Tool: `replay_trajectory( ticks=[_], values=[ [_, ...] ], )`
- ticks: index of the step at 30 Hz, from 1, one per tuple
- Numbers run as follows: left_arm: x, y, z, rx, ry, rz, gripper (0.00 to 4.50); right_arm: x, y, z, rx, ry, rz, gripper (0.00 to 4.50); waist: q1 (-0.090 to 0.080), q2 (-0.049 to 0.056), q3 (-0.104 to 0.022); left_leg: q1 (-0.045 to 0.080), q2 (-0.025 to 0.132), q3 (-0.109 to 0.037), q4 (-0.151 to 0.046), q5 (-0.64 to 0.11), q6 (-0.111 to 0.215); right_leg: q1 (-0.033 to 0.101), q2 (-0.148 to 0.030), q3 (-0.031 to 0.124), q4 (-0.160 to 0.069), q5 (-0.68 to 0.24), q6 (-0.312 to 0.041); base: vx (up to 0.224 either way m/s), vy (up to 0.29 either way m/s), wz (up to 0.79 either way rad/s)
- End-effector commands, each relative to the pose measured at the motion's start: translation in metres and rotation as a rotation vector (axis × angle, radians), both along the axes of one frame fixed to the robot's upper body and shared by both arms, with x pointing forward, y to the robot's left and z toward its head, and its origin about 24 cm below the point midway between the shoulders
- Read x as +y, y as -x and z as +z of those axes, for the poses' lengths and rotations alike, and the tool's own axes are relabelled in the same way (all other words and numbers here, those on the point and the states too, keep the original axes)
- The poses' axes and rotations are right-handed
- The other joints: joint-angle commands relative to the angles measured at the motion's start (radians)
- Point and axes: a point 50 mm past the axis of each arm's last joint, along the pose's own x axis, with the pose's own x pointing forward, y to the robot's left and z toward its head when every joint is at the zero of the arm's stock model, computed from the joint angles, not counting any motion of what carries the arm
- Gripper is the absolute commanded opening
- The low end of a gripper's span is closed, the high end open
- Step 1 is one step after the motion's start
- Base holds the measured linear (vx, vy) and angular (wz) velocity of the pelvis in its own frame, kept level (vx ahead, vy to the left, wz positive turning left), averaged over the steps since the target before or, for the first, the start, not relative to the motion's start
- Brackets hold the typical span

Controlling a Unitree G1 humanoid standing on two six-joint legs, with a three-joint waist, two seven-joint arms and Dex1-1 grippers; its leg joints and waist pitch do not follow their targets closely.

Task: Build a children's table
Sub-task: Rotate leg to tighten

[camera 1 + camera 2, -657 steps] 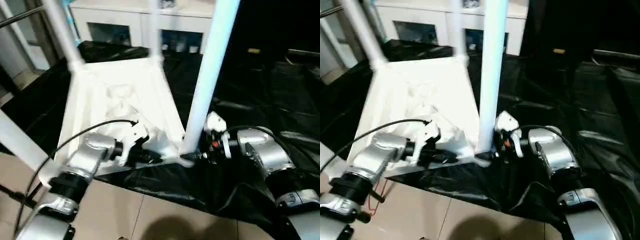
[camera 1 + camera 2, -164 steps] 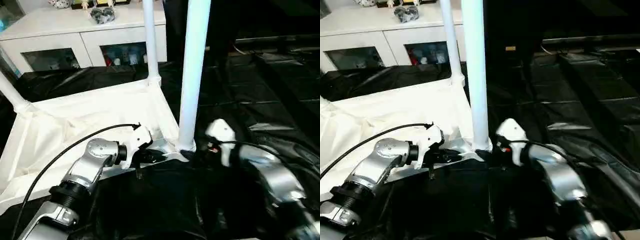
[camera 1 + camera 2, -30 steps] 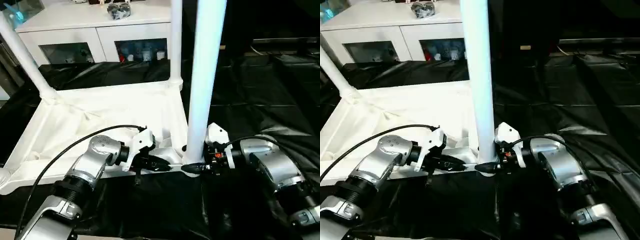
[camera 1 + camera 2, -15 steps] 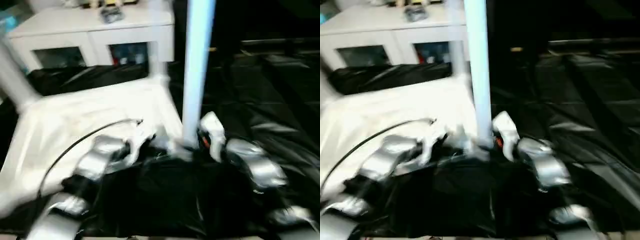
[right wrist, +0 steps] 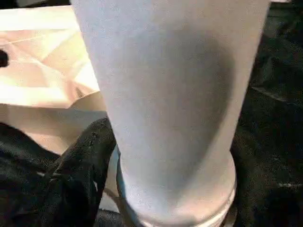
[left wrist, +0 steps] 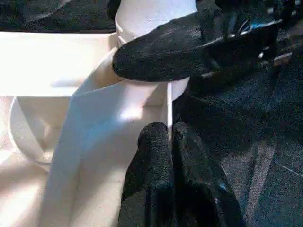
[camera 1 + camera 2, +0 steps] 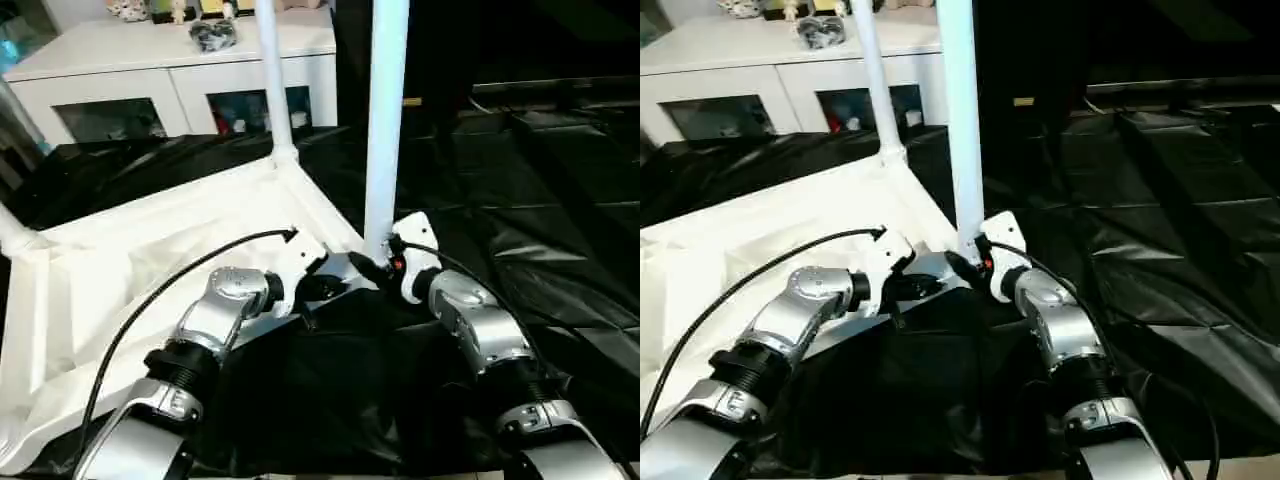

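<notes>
The white tabletop [image 7: 110,262] lies upside down on black sheeting, ribbed underside up. A long white leg [image 7: 386,120] stands upright in its near right corner socket. A second leg [image 7: 267,80] stands at the far corner, and a third [image 7: 12,232] shows at the left edge. My right gripper [image 7: 372,262] is shut on the base of the near leg, its black fingers [image 5: 80,175] hugging the tube. My left gripper [image 7: 335,287] is shut on the thin rim of the tabletop beside that socket, and its fingers [image 6: 154,142] pinch the edge.
Black plastic sheeting [image 7: 520,180] covers the floor around the table and to the right. A white cabinet [image 7: 180,70] with glass-fronted compartments and small items on top stands behind. A black cable [image 7: 150,300] runs along my left forearm.
The whole picture has swung and shifted, so the camera moved. Both grippers keep their hold at the same corner, and the near leg still stands upright.
</notes>
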Motion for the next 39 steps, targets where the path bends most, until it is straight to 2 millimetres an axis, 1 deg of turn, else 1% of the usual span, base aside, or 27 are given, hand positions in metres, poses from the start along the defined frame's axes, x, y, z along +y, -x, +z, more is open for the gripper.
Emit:
replay_trajectory(
  ticks=[1, 2, 3, 4, 5, 6, 7, 8, 9, 10, 11, 12, 13, 14, 16, 17, 19, 21, 24, 30, 32, 33, 34, 35, 36, 37, 39],
  values=[
    [-0.019, 0.005, 0.014, -0.055, 0.069, -0.132, 0.00, 0.026, 0.011, -0.004, 0.050, -0.007, 0.202, 3.91, 0.006, -0.013, -0.057, 0.003, 0.064, -0.038, -0.086, -0.166, 0.072, 0.045, -0.077, 0.047, -0.072, -0.121, -0.261, 0.000, 0.000, 0.00],
    [-0.017, 0.008, 0.013, -0.044, 0.069, -0.152, 0.00, 0.021, 0.013, -0.002, 0.042, 0.008, 0.251, 3.91, 0.007, -0.014, -0.058, 0.003, 0.065, -0.038, -0.084, -0.148, 0.080, 0.045, -0.076, 0.046, -0.070, -0.096, -0.266, 0.000, 0.000, 0.00],
    [-0.017, 0.008, 0.013, -0.044, 0.069, -0.152, 0.00, 0.021, 0.013, -0.002, 0.042, 0.008, 0.251, 3.91, 0.013, -0.014, -0.063, 0.003, 0.065, -0.035, -0.078, -0.109, 0.100, 0.047, -0.075, 0.044, -0.064, -0.040, -0.277, 0.000, 0.000, 0.00],
    [-0.010, 0.013, 0.012, -0.038, 0.063, -0.215, 0.00, 0.009, 0.019, 0.003, 0.031, 0.025, 0.380, 3.91, 0.017, -0.014, -0.063, 0.000, 0.065, -0.034, -0.076, -0.076, 0.120, 0.048, -0.075, 0.042, -0.058, 0.008, -0.288, 0.000, 0.000, 0.00],
    [-0.006, 0.015, 0.012, -0.034, 0.060, -0.242, 0.00, 0.002, 0.023, 0.007, 0.030, 0.029, 0.457, 3.91, 0.020, -0.015, -0.065, -0.001, 0.064, -0.033, -0.071, -0.067, 0.131, 0.051, -0.074, 0.041, -0.056, 0.030, -0.291, 0.000, 0.000, 0.00],
    [-0.004, 0.016, 0.012, -0.033, 0.059, -0.259, 0.00, -0.002, 0.026, 0.009, 0.030, 0.032, 0.504, 3.91, 0.031, -0.017, -0.070, 0.002, 0.066, -0.031, -0.064, -0.042, 0.159, 0.049, -0.073, 0.042, -0.050, 0.077, -0.291, 0.000, 0.000, 0.00],
    [-0.002, 0.018, 0.012, -0.026, 0.063, -0.277, 0.00, -0.006, 0.027, 0.011, 0.038, 0.031, 0.532, 3.91, 0.039, -0.015, -0.074, -0.002, 0.068, -0.032, -0.059, 0.001, 0.187, 0.046, -0.075, 0.041, -0.042, 0.121, -0.295, 0.000, 0.000, 0.00],
    [0.000, 0.020, 0.013, -0.014, 0.070, -0.306, 0.00, -0.012, 0.030, 0.015, 0.051, 0.030, 0.572, 3.91, 0.043, -0.019, -0.075, -0.002, 0.068, -0.031, -0.057, 0.017, 0.199, 0.044, -0.073, 0.040, -0.040, 0.135, -0.296, 0.000, 0.000, 0.00],
    [0.001, 0.020, 0.013, -0.013, 0.070, -0.309, 0.00, -0.013, 0.030, 0.015, 0.053, 0.030, 0.575, 3.91, 0.047, -0.019, -0.076, -0.003, 0.067, -0.031, -0.054, 0.030, 0.208, 0.043, -0.073, 0.040, -0.037, 0.145, -0.298, 0.000, 0.000, 0.00],
    [0.003, 0.021, 0.013, -0.003, 0.071, -0.327, 0.00, -0.017, 0.031, 0.017, 0.065, 0.030, 0.596, 3.91, 0.056, -0.018, -0.070, -0.004, 0.070, -0.030, -0.055, 0.012, 0.214, 0.037, -0.075, 0.039, -0.041, 0.093, -0.298, 0.000, 0.000, 0.00],
    [0.004, 0.022, 0.014, 0.002, 0.071, -0.340, 0.00, -0.019, 0.031, 0.018, 0.075, 0.033, 0.612, 3.91, 0.057, -0.023, -0.069, -0.003, 0.071, -0.028, -0.057, -0.001, 0.209, 0.036, -0.073, 0.039, -0.045, 0.067, -0.296, 0.000, 0.000, 0.00],
    [0.007, 0.022, 0.015, 0.011, 0.068, -0.357, 0.00, -0.025, 0.032, 0.021, 0.099, 0.045, 0.648, 3.91, 0.062, -0.023, -0.066, -0.001, 0.072, -0.028, -0.060, -0.032, 0.191, 0.035, -0.073, 0.039, -0.050, 0.004, -0.292, 0.000, 0.000, 0.00],
    [0.007, 0.022, 0.015, 0.011, 0.068, -0.357, 0.00, -0.025, 0.032, 0.021, 0.099, 0.045, 0.648, 3.91, 0.064, -0.022, -0.065, 0.001, 0.072, -0.028, -0.062, -0.047, 0.181, 0.034, -0.073, 0.040, -0.052, -0.022, -0.289, 0.000, 0.000, 0.00],
    [0.009, 0.023, 0.016, 0.015, 0.065, -0.374, 0.00, -0.028, 0.033, 0.022, 0.113, 0.057, 0.672, 3.58, 0.066, -0.021, -0.064, 0.004, 0.074, -0.027, -0.065, -0.068, 0.161, 0.030, -0.072, 0.041, -0.055, -0.054, -0.286, 0.000, 0.000, 0.00],
    [0.015, 0.024, 0.018, 0.033, 0.056, -0.413, 0.00, -0.034, 0.035, 0.024, 0.143, 0.091, 0.722, 3.55, 0.068, -0.023, -0.062, 0.007, 0.074, -0.026, -0.069, -0.090, 0.137, 0.031, -0.070, 0.042, -0.057, -0.079, -0.281, 0.000, 0.000, 0.00],
    [0.016, 0.024, 0.019, 0.038, 0.054, -0.419, 0.00, -0.034, 0.035, 0.025, 0.147, 0.098, 0.733, 3.44, 0.069, -0.023, -0.064, 0.007, 0.074, -0.026, -0.068, -0.090, 0.133, 0.031, -0.071, 0.042, -0.055, -0.076, -0.281, 0.000, 0.000, 0.00],
    [0.019, 0.024, 0.020, 0.043, 0.052, -0.430, 0.00, -0.035, 0.037, 0.026, 0.161, 0.105, 0.754, 3.17, 0.068, -0.023, -0.064, 0.005, 0.073, -0.026, -0.068, -0.078, 0.130, 0.032, -0.072, 0.043, -0.053, -0.049, -0.284, 0.000, 0.000, 0.00],
    [0.020, 0.024, 0.020, 0.045, 0.052, -0.434, 0.00, -0.035, 0.038, 0.025, 0.163, 0.115, 0.765, 3.12, 0.069, -0.024, -0.064, 0.004, 0.072, -0.025, -0.067, -0.066, 0.133, 0.032, -0.073, 0.043, -0.051, -0.030, -0.287, 0.000, 0.000, 0.00],
    [0.020, 0.023, 0.021, 0.044, 0.051, -0.431, 0.00, -0.033, 0.040, 0.023, 0.167, 0.119, 0.777, 2.81, 0.071, -0.025, -0.066, 0.001, 0.071, -0.026, -0.064, -0.050, 0.140, 0.034, -0.075, 0.042, -0.048, -0.011, -0.289, 0.000, 0.000, 0.00],
    [0.018, 0.020, 0.020, 0.032, 0.071, -0.388, 0.00, -0.028, 0.047, 0.015, 0.188, 0.085, 0.767, 2.72, 0.074, -0.024, -0.068, 0.001, 0.071, -0.026, -0.062, -0.041, 0.146, 0.034, -0.074, 0.041, -0.047, -0.007, -0.286, 0.000, 0.000, 0.00],
    [0.017, 0.016, 0.018, 0.014, 0.064, -0.335, 0.00, -0.025, 0.046, 0.010, 0.176, 0.074, 0.699, 2.72, 0.077, -0.023, -0.067, 0.002, 0.072, -0.025, -0.061, -0.037, 0.144, 0.033, -0.074, 0.043, -0.048, -0.007, -0.285, 0.000, 0.000, 0.00],
    [0.015, 0.011, 0.017, 0.002, 0.055, -0.266, 0.00, -0.022, 0.042, 0.004, 0.150, 0.079, 0.602, 2.72, 0.077, -0.023, -0.065, 0.001, 0.071, -0.026, -0.063, -0.048, 0.137, 0.032, -0.073, 0.042, -0.051, -0.026, -0.282, 0.000, 0.000, 0.00],
    [0.013, 0.006, 0.015, -0.010, 0.041, -0.195, 0.00, -0.020, 0.035, -0.004, 0.133, 0.097, 0.485, 2.72, 0.073, -0.023, -0.062, 0.002, 0.070, -0.025, -0.067, -0.075, 0.116, 0.030, -0.076, 0.043, -0.057, -0.065, -0.277, 0.000, 0.000, 0.00],
    [0.010, 0.002, 0.014, -0.015, 0.041, -0.142, 0.00, -0.018, 0.030, -0.010, 0.120, 0.107, 0.381, 2.72, 0.069, -0.021, -0.059, 0.004, 0.069, -0.025, -0.070, -0.099, 0.099, 0.027, -0.075, 0.043, -0.061, -0.100, -0.274, 0.000, 0.000, 0.00],
    [0.009, -0.001, 0.014, -0.018, 0.042, -0.108, 0.00, -0.016, 0.026, -0.014, 0.113, 0.112, 0.313, 2.72, 0.058, -0.024, -0.052, 0.008, 0.063, -0.027, -0.077, -0.172, 0.054, 0.028, -0.075, 0.042, -0.074, -0.208, -0.258, 0.000, 0.000, 0.00],
    [0.005, -0.002, 0.014, -0.010, 0.048, -0.092, 0.00, -0.014, 0.023, -0.016, 0.118, 0.099, 0.250, 2.71, 0.049, -0.026, -0.053, 0.008, 0.062, -0.031, -0.081, -0.196, 0.028, 0.034, -0.077, 0.042, -0.078, -0.265, -0.238, 0.000, 0.000, 0.00],
    [-0.003, -0.003, 0.014, 0.002, 0.055, -0.070, 0.00, -0.009, 0.020, -0.020, 0.134, 0.073, 0.173, 2.70, 0.042, -0.023, -0.051, 0.008, 0.065, -0.033, -0.085, -0.210, 0.021, 0.033, -0.075, 0.043, -0.080, -0.274, -0.225, 0.000, 0.000, 0.00]
  ],
)
